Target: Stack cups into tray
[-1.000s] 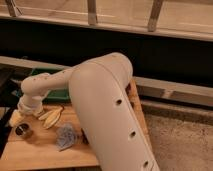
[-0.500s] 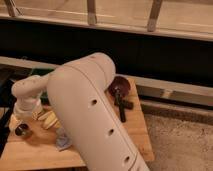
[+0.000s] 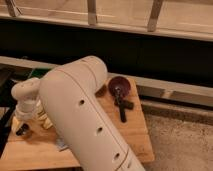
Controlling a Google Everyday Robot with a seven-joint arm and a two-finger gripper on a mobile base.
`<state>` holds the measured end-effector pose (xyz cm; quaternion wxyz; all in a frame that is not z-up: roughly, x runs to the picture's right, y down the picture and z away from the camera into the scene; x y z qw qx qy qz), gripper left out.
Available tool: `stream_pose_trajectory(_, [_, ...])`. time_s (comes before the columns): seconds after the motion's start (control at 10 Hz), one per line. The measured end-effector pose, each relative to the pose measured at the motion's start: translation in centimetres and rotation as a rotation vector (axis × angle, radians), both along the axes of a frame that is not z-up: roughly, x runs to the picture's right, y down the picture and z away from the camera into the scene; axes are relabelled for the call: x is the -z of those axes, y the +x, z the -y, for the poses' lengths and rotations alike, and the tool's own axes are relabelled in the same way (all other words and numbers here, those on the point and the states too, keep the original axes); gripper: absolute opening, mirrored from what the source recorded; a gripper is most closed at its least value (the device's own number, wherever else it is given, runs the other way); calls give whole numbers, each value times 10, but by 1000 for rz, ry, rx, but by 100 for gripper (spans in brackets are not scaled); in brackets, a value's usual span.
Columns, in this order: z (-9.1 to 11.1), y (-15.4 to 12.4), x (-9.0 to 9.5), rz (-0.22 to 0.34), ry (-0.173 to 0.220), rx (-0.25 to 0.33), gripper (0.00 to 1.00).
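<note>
Cups: we see one dark cup (image 3: 46,121) lower left on the table (image 3: 135,135), just beside the gripper (image 3: 22,126). Jaws spread wide; it holds nothing.

Wood counter (image 3: 136,134). Dark red bowl (image 3: 120,84) near far edge. Black tool (image 3: 123,107) runs from bowl toward near edge. Speckled floor (image 3: 182,145) at right.

Wooden surface (image 3: 137,134) in warm, dim light: just behind it a pale ledge (image 3: 172,89) runs along a dark wall band (image 3: 150,55), above that a window (image 3: 122,10) split by pale upright posts (image 3: 92,12), and to its right speckled grey floor (image 3: 185,147).
</note>
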<state>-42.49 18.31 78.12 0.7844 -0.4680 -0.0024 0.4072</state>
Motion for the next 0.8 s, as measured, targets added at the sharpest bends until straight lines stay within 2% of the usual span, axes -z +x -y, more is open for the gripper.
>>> stream_pose_trajectory(0.2, [-6,4,-10,-11,-23,-16,70])
stream_pose_trajectory(0.3, [-8,6,-14,-8,-32,-25,64])
stream_pose_trajectory(0.5, [-13,8,-16,13,-51,-52,46])
stream_pose_trajectory(0.7, [-14,6,-15,15,-56,-55,24])
stream_pose_trajectory(0.8, [-15,6,-15,16,-57,-54,16])
